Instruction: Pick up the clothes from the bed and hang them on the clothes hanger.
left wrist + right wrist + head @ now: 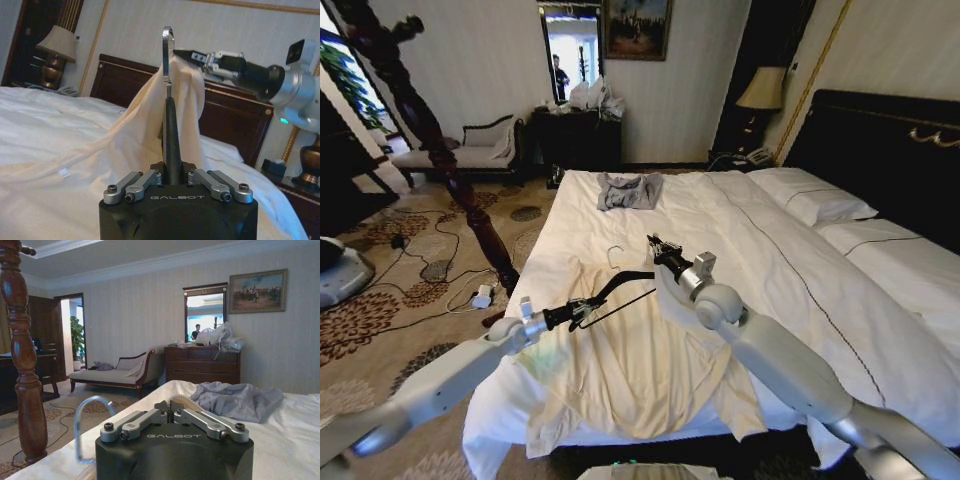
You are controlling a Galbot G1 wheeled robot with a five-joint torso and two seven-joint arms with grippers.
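Observation:
The cream clothes [620,375] lie spread over the near left part of the white bed [800,290]. One edge is lifted. My right gripper [656,246] is shut on that raised fold [186,85], just beside the silvery hook [168,46]. My left gripper [582,312] is shut on one arm of the black clothes hanger [625,283] and holds it out over the garment. In the left wrist view the hanger arm [172,130] rises from between the shut fingers of the left gripper [172,176]. A scrap of cream cloth shows at the right gripper [170,407], and the hook [86,426] sits close by.
A small grey garment [628,190] lies farther up the bed. White pillows [815,195] rest against the black headboard [880,140]. A dark carved bedpost [450,170] stands left of the bed, with cables and a plug [480,295] on the patterned carpet.

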